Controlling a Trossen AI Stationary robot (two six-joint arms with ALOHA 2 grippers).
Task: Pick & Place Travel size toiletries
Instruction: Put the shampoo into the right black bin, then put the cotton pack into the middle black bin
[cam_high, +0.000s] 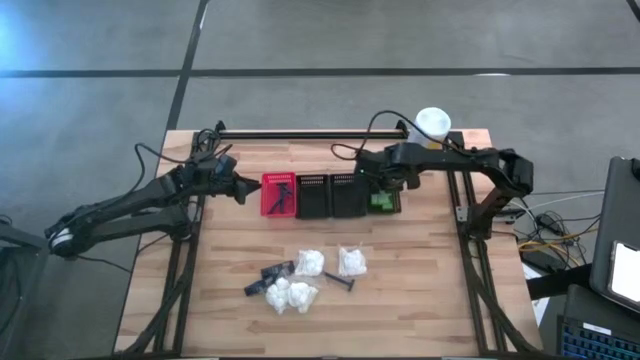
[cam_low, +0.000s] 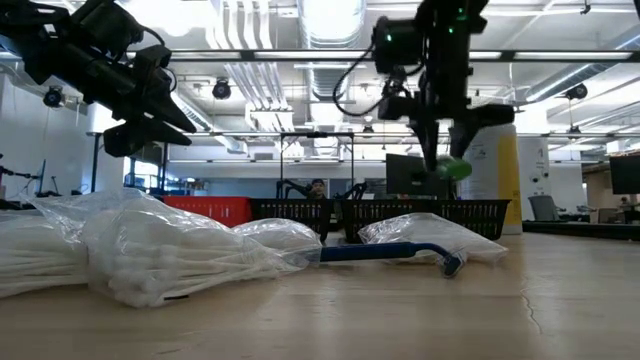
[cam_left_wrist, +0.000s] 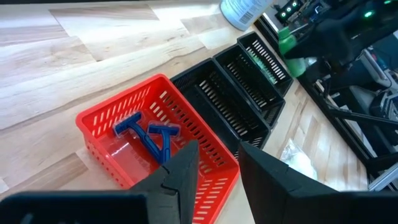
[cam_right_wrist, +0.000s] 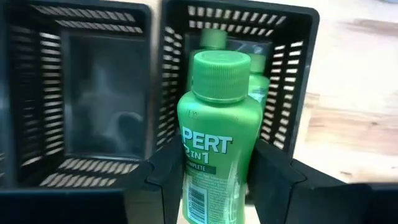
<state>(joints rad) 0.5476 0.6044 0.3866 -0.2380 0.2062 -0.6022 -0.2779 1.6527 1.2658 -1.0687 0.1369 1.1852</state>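
Right gripper clamped on green bottle over basket

Right gripper (cam_right_wrist: 214, 171) closed around small green plastic bottle with ribbed cap (cam_right_wrist: 214, 130), held above rightmost black mesh basket (cam_right_wrist: 298, 68), more green bottles inside. Left gripper (cam_left_wrist: 217, 165) parted, empty, above red mesh basket (cam_left_wrist: 102, 109) with blue razors (cam_left_wrist: 149, 134). White wrapped bundles (cam_high: 305, 280) lying mid-worktop (cam_high: 420, 290)

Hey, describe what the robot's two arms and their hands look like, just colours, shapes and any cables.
Both arms are dark, almost black, built of slim jointed segments. The left hand ends in two flat, wedge-shaped black fingers; the right hand has the same blocky black fingers. Thin black cables loop along the right arm, and small green lights glow on it in the low view.
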